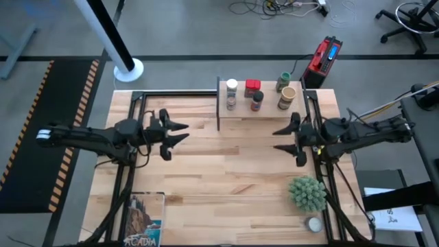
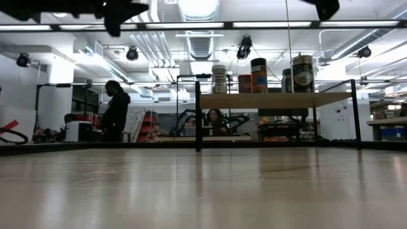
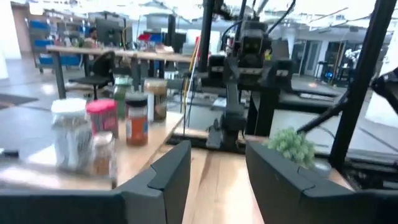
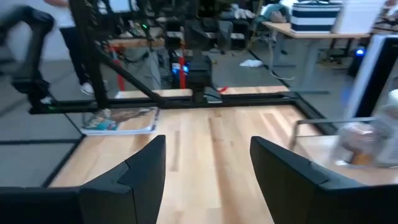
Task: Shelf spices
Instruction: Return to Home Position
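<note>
Left pincer (image 1: 185,133) and right pincer (image 1: 276,139) hang released and empty. Treat the spices (image 1: 256,100) on the shelf (image 1: 269,116) as light, rigid and smooth-sided; grip each mid-body.

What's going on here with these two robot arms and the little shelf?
Nothing is being handled right now. The left gripper and right gripper hang open and empty over the tabletop, facing each other. The spices, including a red tin, a black-lidded jar and a tan cylinder, stand on the shelf at the table's far edge, so the shelving looks done.
</note>
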